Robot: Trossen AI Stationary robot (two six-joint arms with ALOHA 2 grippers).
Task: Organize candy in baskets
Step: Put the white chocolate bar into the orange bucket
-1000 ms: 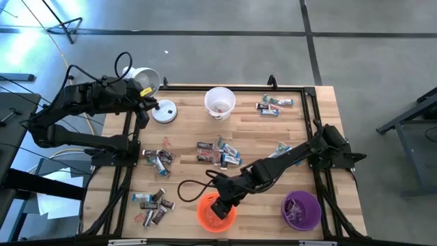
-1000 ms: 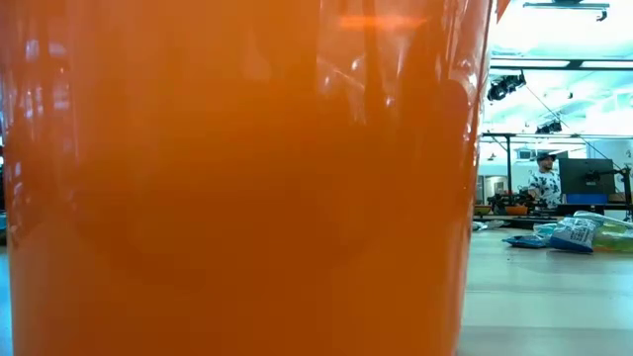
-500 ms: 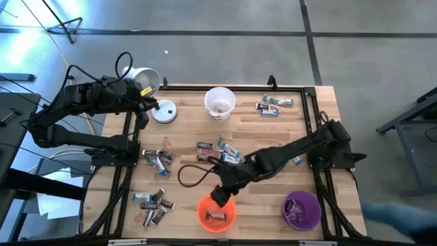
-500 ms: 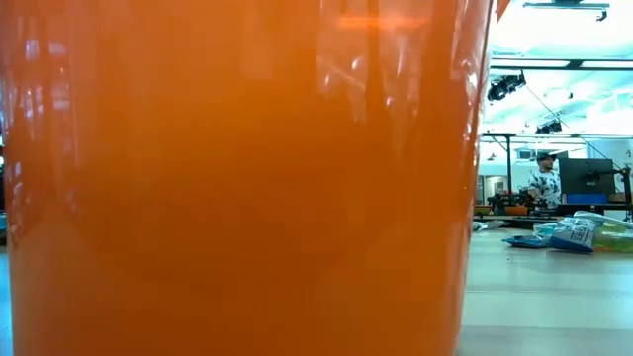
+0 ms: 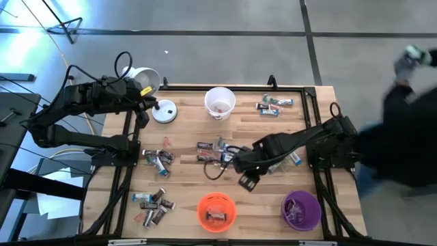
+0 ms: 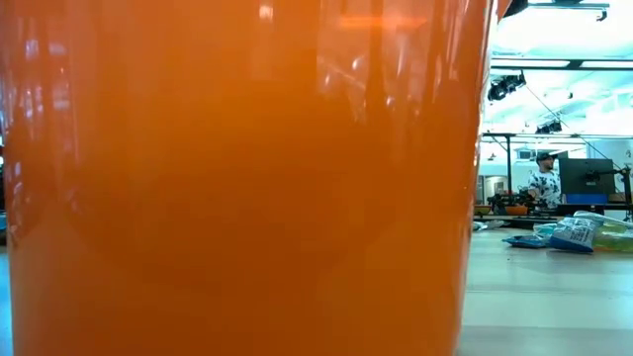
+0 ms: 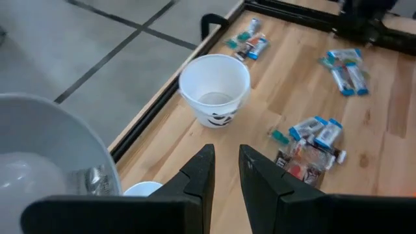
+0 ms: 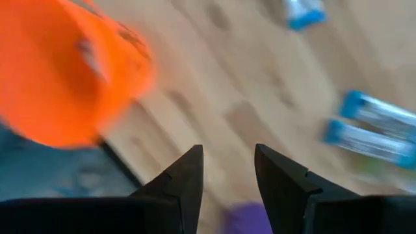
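Observation:
Candy lies in loose heaps on the wooden table: a middle heap (image 5: pixel 218 152), two left heaps (image 5: pixel 157 158) (image 5: pixel 153 201), and blue pieces at the far right (image 5: pixel 273 104). The orange basket (image 5: pixel 216 210) stands at the near edge with a piece inside; it fills the low view (image 6: pixel 237 178). The purple basket (image 5: pixel 301 208) stands to its right and the white basket (image 5: pixel 220 101) at the far edge. My right gripper (image 5: pixel 246 181) hangs open and empty above bare wood between the orange basket and the middle heap. My left gripper (image 7: pixel 225 170) waits at the far left by a lamp, its fingers a narrow gap apart, holding nothing.
A white desk lamp, with its shade (image 5: pixel 145 78) and round base (image 5: pixel 164 111), stands at the far left corner beside my left gripper. A black cable loops by the middle heap (image 5: pixel 215 171). A person in dark clothes (image 5: pixel 403 130) stands just past the table's right edge.
My right gripper has moved away from above the orange basket and gone toward the table's far and right side, tipping to point more steeply down. A piece of candy now shows in the orange basket. A person has come into the high view at the right.

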